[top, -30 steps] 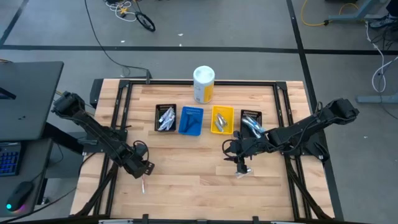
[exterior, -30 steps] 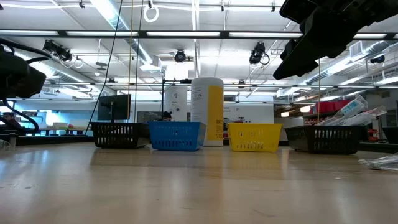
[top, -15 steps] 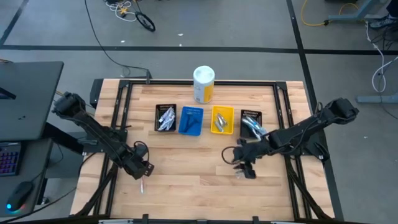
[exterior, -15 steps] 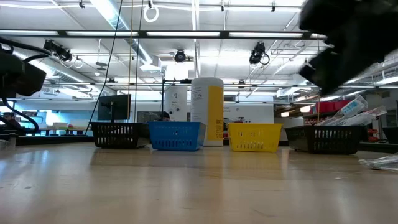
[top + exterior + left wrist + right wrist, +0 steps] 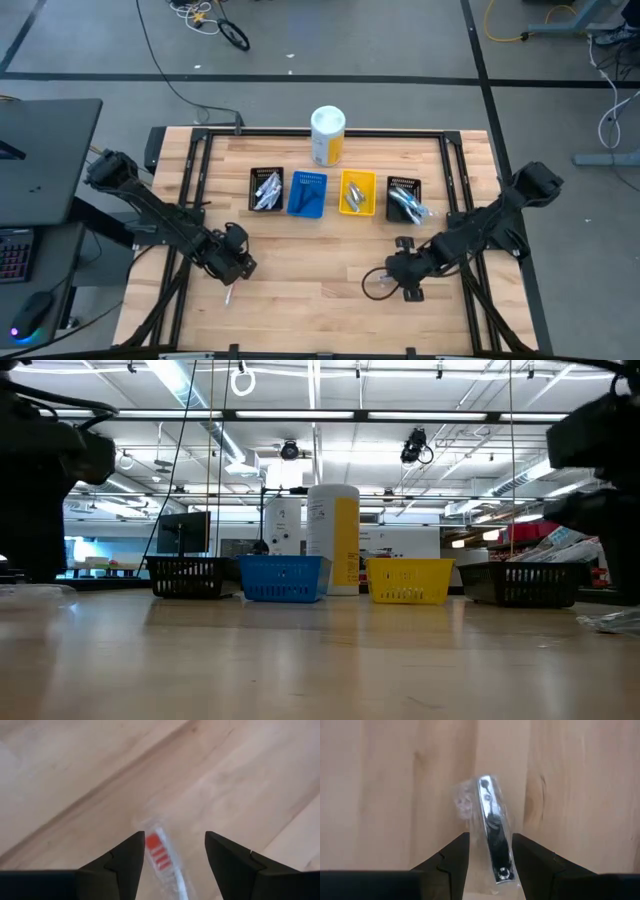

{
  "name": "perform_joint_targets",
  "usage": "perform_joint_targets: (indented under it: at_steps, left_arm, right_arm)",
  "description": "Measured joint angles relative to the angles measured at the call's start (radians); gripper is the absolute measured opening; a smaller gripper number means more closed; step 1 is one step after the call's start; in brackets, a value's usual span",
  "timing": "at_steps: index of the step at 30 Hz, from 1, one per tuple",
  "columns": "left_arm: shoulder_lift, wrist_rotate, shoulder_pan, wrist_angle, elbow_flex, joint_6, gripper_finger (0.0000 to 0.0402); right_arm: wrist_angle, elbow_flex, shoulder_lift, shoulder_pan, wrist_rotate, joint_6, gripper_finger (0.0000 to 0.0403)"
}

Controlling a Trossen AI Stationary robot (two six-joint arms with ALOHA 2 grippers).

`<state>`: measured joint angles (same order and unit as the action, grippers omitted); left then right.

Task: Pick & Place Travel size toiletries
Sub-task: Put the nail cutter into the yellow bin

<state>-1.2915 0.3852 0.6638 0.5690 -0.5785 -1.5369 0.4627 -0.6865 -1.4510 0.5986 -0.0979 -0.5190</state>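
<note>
In the left wrist view a red-headed toothbrush [image 5: 157, 852] in a clear wrapper lies flat on the wooden table. My left gripper [image 5: 175, 836] hovers open above it, a finger on either side of its head. From the high view the toothbrush [image 5: 229, 296] pokes out just near of that gripper [image 5: 234, 272]. A silver nail clipper [image 5: 490, 820] in a clear packet lies on the table between the open fingers of my right gripper [image 5: 491, 836]. From above, the right gripper [image 5: 398, 280] hides it.
Across the table's middle stands a row of small bins: black [image 5: 265, 189], blue [image 5: 307, 193], yellow [image 5: 357, 192] and black [image 5: 403, 197], several holding wrapped items. A white-and-yellow canister [image 5: 327, 135] stands behind them. Bare wood lies between the two arms.
My right gripper has swung toward the table's near edge and come down, tipping more steeply, until it stands over the clipper packet. My left gripper has rolled about and shifted a little toward the right. The toothbrush and the packet have stayed where they were.
</note>
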Motion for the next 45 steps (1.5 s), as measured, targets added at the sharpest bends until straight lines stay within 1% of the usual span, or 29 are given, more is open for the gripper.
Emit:
perform_joint_targets:
  at_steps: [4, 7, 11, 13, 16, 19, 22, 24, 26, 28, 29, 33, 34, 36, 38, 40, 42, 45]
  left_arm:
    - [0.000, -0.047, -0.010, 0.001, -0.001, -0.001, 0.0218]
    - [0.000, -0.057, -0.010, 0.001, -0.002, -0.001, 0.0218]
    - [0.002, -0.058, -0.009, 0.001, -0.002, 0.006, 0.0218]
    - [0.002, -0.057, -0.009, 0.001, -0.002, 0.008, 0.0218]
    - [0.002, -0.057, -0.009, 0.001, -0.003, 0.009, 0.0218]
    - [0.002, -0.057, -0.009, 0.001, -0.003, 0.011, 0.0218]
    - [0.002, -0.057, -0.009, 0.000, -0.003, 0.018, 0.0218]
    - [0.002, -0.057, -0.009, 0.001, -0.003, 0.018, 0.0218]
    - [0.002, -0.056, -0.009, 0.000, -0.003, 0.018, 0.0218]
    - [0.002, -0.050, -0.009, -0.001, -0.003, 0.025, 0.0218]
    - [0.002, -0.042, -0.009, -0.002, -0.003, 0.033, 0.0218]
    - [0.002, -0.035, -0.009, -0.008, -0.003, 0.057, 0.0218]
    - [0.002, -0.035, -0.009, -0.008, -0.003, 0.057, 0.0218]
    - [0.002, -0.035, -0.009, -0.008, -0.003, 0.058, 0.0218]
    - [0.002, -0.035, -0.009, -0.008, -0.003, 0.057, 0.0218]
    - [0.002, -0.038, -0.009, -0.008, -0.003, 0.057, 0.0218]
    - [0.002, -0.038, -0.009, -0.008, -0.003, 0.055, 0.0218]
    - [0.002, -0.038, -0.009, -0.008, -0.003, 0.054, 0.0218]
  right_arm:
    - [0.013, 0.000, -0.051, -0.004, -0.006, -0.006, 0.0158]
    - [0.013, -0.003, -0.084, -0.004, -0.030, -0.008, 0.0158]
    - [0.017, -0.006, -0.119, -0.004, -0.034, 0.000, 0.0152]
    - [0.021, -0.006, -0.124, -0.003, -0.035, 0.001, 0.0137]
    - [0.017, -0.005, -0.124, -0.005, -0.041, 0.003, 0.0102]
    - [0.000, -0.002, -0.113, -0.029, -0.005, -0.004, 0.0073]
    - [-0.044, -0.002, -0.084, -0.054, 0.006, -0.028, 0.0066]
    - [-0.109, -0.019, -0.066, -0.078, -0.007, 0.016, 0.0065]
    - [-0.170, -0.040, -0.015, -0.104, -0.059, 0.074, 0.0063]
    - [-0.223, -0.041, 0.012, -0.142, -0.138, 0.131, 0.0063]
    - [-0.235, -0.036, 0.026, -0.164, -0.190, 0.141, 0.0063]
    - [-0.324, -0.041, 0.064, -0.281, -0.468, 0.135, 0.0062]
    - [-0.336, -0.039, 0.063, -0.311, -0.516, 0.135, 0.0061]
    - [-0.379, -0.038, 0.059, -0.376, -0.551, 0.145, 0.0061]
    - [-0.429, -0.040, 0.051, -0.442, -0.538, 0.148, 0.0061]
    - [-0.425, -0.040, 0.030, -0.503, -0.481, 0.179, 0.0064]
    - [-0.405, -0.039, 0.005, -0.550, -0.434, 0.213, 0.0074]
    - [-0.391, -0.039, -0.038, -0.610, -0.380, 0.221, 0.0098]
